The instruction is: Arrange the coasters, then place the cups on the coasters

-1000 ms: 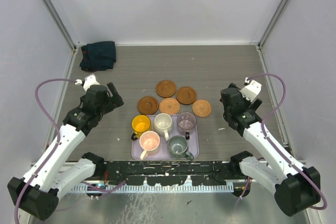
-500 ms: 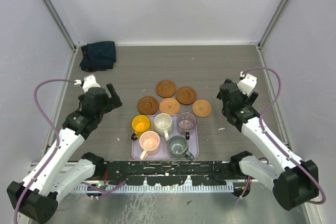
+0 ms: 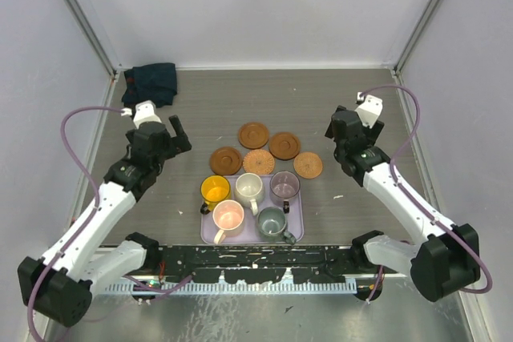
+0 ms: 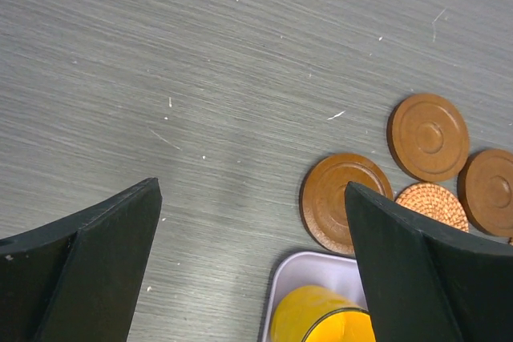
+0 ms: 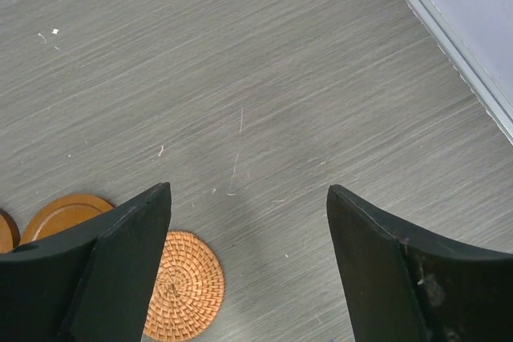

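Five coasters lie close together mid-table: three dark brown ones (image 3: 253, 134) (image 3: 284, 146) (image 3: 226, 160) and two woven tan ones (image 3: 259, 162) (image 3: 308, 165). Just in front, a lilac tray (image 3: 298, 215) holds the cups: yellow (image 3: 215, 190), cream (image 3: 249, 188), purple-grey (image 3: 284, 187), pink (image 3: 228, 216) and grey-green (image 3: 272, 221). My left gripper (image 3: 178, 134) hovers open, left of the coasters. In its wrist view the left gripper (image 4: 252, 190) frames bare table beside a brown coaster (image 4: 341, 202) and the yellow cup (image 4: 321, 322). My right gripper (image 3: 335, 130) (image 5: 248, 188) is open above the table, right of a woven coaster (image 5: 186, 286).
A dark folded cloth (image 3: 150, 84) lies in the back left corner. White walls close in the table on three sides, and the right wall's base (image 5: 457, 54) runs close to my right gripper. A black rail (image 3: 256, 258) spans the near edge.
Both arms have reached farther from their bases toward the back of the table. The left gripper rose toward the cloth side and the right gripper shifted back and slightly left. Cups and coasters have not moved.
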Motion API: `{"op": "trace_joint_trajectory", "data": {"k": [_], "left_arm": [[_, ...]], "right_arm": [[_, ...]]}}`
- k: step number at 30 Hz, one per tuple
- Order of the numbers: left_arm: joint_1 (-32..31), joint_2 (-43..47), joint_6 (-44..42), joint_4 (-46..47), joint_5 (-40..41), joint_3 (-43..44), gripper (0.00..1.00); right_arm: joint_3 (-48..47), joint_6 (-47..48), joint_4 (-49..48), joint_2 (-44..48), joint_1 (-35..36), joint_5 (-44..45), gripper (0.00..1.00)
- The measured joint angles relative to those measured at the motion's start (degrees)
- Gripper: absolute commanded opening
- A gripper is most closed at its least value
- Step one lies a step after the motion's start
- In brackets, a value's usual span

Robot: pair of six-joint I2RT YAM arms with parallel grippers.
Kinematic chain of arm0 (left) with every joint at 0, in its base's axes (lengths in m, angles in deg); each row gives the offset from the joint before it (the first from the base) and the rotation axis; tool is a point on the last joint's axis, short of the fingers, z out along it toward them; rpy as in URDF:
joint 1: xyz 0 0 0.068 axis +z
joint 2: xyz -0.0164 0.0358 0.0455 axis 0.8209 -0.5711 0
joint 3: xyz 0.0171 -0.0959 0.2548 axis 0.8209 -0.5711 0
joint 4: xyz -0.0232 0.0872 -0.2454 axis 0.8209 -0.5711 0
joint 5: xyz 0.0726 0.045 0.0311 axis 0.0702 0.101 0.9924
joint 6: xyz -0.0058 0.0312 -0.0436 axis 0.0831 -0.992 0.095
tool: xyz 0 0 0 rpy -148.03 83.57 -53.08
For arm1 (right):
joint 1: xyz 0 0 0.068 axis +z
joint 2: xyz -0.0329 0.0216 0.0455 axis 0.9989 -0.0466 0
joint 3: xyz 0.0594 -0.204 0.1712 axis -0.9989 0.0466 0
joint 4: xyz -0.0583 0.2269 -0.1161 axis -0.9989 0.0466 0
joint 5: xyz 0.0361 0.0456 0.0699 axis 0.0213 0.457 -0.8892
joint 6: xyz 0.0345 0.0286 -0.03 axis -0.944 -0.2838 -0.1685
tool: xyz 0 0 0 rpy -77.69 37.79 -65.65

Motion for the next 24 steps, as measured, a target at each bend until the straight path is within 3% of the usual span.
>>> {"op": "trace_joint_trajectory", "data": {"k": [7,12,13,16,18,21,24], "left_arm": [[0.4,-9.8,-0.9,2.1,-2.0,3.6,0.98],[0.4,-12.9,-2.7,4.4,-3.9,3.8,0.98],[0.4,-13.1,-3.2,4.8,-4.2,3.8,0.94],[0.4,-14.5,-5.0,6.8,-6.5,3.8,0.68],[0.4,-16.2,-5.9,7.6,-7.8,4.0,0.59],[0.4,-20.4,-6.5,8.5,-10.2,4.4,0.42],[0.4,-24.6,-6.6,9.1,-13.0,4.7,0.19]], "right_arm": [[-2.4,1.9,-2.1,-3.3,0.0,-0.9,0.7],[-3.7,2.2,-3.1,-4.9,-0.5,-3.7,0.36],[-3.7,2.3,-3.2,-4.9,-0.6,-4.2,0.33],[-3.9,2.1,-3.5,-5.3,-1.5,-6.1,0.25],[-4.0,2.1,-3.7,-5.6,-1.9,-7.1,0.19],[-4.6,2.1,-3.9,-6.8,-2.3,-9.1,0.02],[-5.0,2.0,-4.0,-8.4,-2.3,-11.0,0.01]]}}
